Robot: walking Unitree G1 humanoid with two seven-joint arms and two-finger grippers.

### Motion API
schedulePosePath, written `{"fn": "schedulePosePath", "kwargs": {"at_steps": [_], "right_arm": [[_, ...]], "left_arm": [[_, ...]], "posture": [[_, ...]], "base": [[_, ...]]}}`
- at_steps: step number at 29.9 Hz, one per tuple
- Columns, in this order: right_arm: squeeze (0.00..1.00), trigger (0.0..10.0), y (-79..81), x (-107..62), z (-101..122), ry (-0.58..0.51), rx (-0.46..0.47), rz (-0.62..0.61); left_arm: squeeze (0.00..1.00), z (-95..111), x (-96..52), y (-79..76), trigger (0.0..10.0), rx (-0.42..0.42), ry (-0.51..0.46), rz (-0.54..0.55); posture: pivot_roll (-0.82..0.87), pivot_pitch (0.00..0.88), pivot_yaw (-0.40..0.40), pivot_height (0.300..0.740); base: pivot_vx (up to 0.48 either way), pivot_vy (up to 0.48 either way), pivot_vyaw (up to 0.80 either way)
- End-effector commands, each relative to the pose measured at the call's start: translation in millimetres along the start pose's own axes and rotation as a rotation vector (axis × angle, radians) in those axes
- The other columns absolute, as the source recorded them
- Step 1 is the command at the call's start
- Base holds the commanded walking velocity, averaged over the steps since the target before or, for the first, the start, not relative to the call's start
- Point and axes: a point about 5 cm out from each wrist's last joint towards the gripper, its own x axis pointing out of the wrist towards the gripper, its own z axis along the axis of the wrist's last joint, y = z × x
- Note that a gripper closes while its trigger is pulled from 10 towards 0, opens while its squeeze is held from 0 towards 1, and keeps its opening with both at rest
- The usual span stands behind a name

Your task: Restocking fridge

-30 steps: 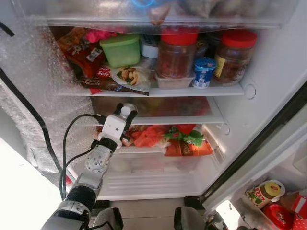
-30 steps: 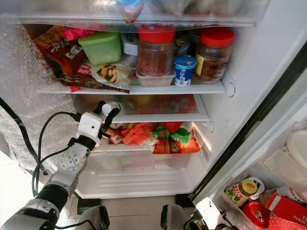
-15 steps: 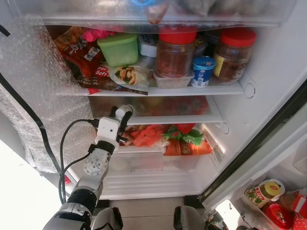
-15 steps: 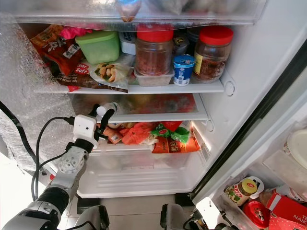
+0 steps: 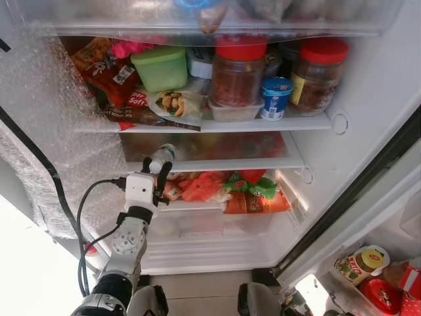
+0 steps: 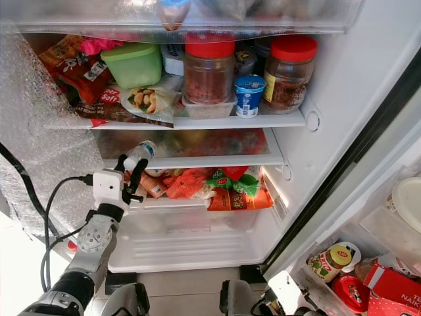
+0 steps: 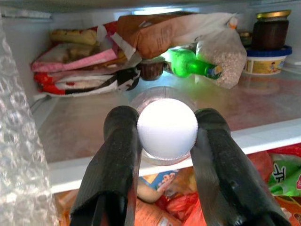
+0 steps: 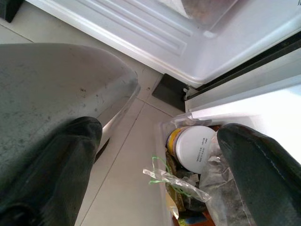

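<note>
We see the fridge (image 5: 368, 99) open, shelves packed. Left gripper (image 7: 165, 141) is at the front edge of the middle glass shelf (image 5: 217, 160), clamped on a clear bottle (image 5: 162, 157) by its white cap (image 7: 167, 128). Right gripper (image 8: 155, 165) is spread wide, hanging over the floor (image 8: 127, 141).

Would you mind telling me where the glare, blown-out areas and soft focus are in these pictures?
Left eye view: the floor at lower left is washed out white. Left wrist view: the bottle cap between the left gripper fingers is overexposed, and the near fingers look soft. Right wrist view: the right gripper fingers are blurred, with bright white at the right edge.
</note>
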Motion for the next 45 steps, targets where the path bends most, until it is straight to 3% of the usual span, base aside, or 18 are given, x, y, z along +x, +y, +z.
{"fn": "schedulePosePath", "kwargs": {"at_steps": [1,9,23,27,29,30,31,32,36,37,45], "right_arm": [[0.00,10.0,25.7,-3.1,-30,0.135,-0.002,0.105],[0.00,10.0,25.5,-2.7,-29,0.138,-0.008,0.100],[0.00,10.0,24.6,-3.4,-30,0.139,-0.007,0.093],[0.00,10.0,24.4,-3.5,-31,0.140,-0.005,0.092],[0.00,10.0,24.3,-3.5,-31,0.142,-0.005,0.091],[0.00,10.0,24.3,-3.5,-31,0.142,-0.003,0.091],[0.00,10.0,24.3,-3.5,-31,0.142,-0.002,0.090],[0.00,10.0,24.3,-3.5,-31,0.142,-0.001,0.090],[0.00,10.0,24.3,-3.5,-31,0.140,0.003,0.088],[0.00,10.0,24.2,-3.5,-31,0.141,0.001,0.089],[0.00,10.0,24.0,-3.5,-31,0.138,0.004,0.083]], "left_arm": [[0.00,-30,-19.3,-2.0,10.0,-0.025,0.182,0.011],[0.00,-26,-11.8,2.1,10.0,-0.019,0.181,0.059],[0.00,-6,32.2,3.3,10.0,-0.123,0.228,0.084],[0.00,-5,36.2,4.6,10.0,-0.128,0.241,0.095],[0.00,-7,38.8,4.5,10.0,-0.132,0.292,0.111],[0.34,-8,38.8,3.8,10.0,-0.141,0.299,0.114],[0.34,-9,38.7,3.4,10.0,-0.147,0.301,0.114],[1.00,-9,38.6,2.8,10.0,-0.149,0.301,0.117],[1.00,-9,38.4,0.8,10.0,-0.163,0.303,0.128],[0.00,-8,40.8,-0.1,10.0,-0.157,0.302,0.127],[0.00,5,53.0,-1.1,10.0,-0.166,0.268,0.137]], "posture": [[-0.10,0.089,-0.014,0.607],[-0.10,0.070,-0.012,0.607],[-0.10,0.087,-0.015,0.607],[-0.10,0.088,-0.016,0.607],[-0.10,0.095,-0.013,0.607],[-0.10,0.096,-0.012,0.607],[-0.11,0.098,-0.013,0.607],[-0.11,0.098,-0.013,0.607],[-0.11,0.098,-0.012,0.607],[-0.10,0.099,-0.015,0.607],[-0.10,0.098,-0.010,0.607]], "base": [[0.000,0.000,0.00],[0.000,0.000,0.00],[0.000,0.000,0.00],[0.000,0.000,0.00],[0.000,0.000,0.00],[0.000,0.000,0.00],[0.000,0.000,0.00],[0.000,0.000,0.00],[0.000,0.000,0.00],[0.000,0.000,0.00],[0.000,0.000,0.00]]}}
